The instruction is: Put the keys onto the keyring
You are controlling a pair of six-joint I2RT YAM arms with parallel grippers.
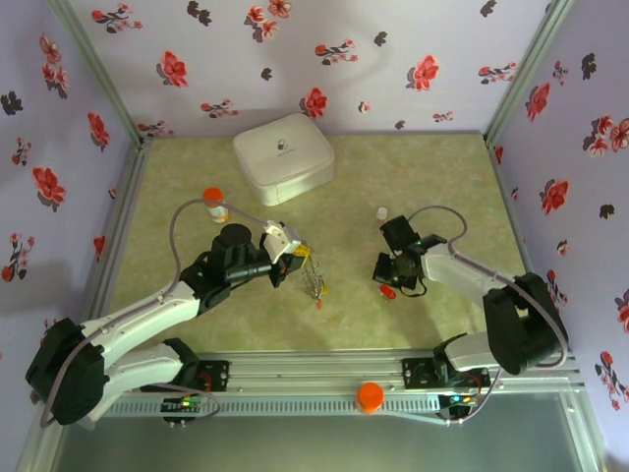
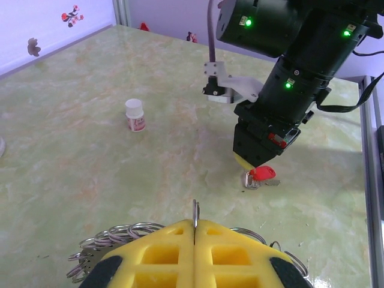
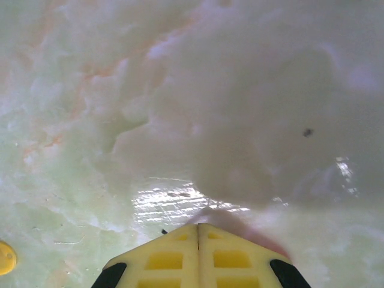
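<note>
My left gripper (image 1: 298, 258) is shut on the keyring (image 1: 314, 276). In the left wrist view a thin edge of the keyring (image 2: 195, 215) stands up between the yellow fingertips, and its coiled wire spreads out on both sides below them. My right gripper (image 2: 257, 163) points down at the table with its tips on a red-headed key (image 2: 263, 174). In the right wrist view its yellow jaws (image 3: 198, 227) meet with no gap. A reddish blur of that key (image 3: 273, 241) lies just behind the right finger, so I cannot tell whether it is pinched. A yellow key head (image 3: 5, 258) sits at the left edge.
A white rounded case (image 1: 283, 157) stands at the back. An orange-capped pill bottle (image 1: 213, 204) is behind my left arm, and a small white bottle (image 1: 382, 213) is behind my right gripper. An orange cap (image 1: 370, 395) rests on the front rail. Flowered walls close in the table.
</note>
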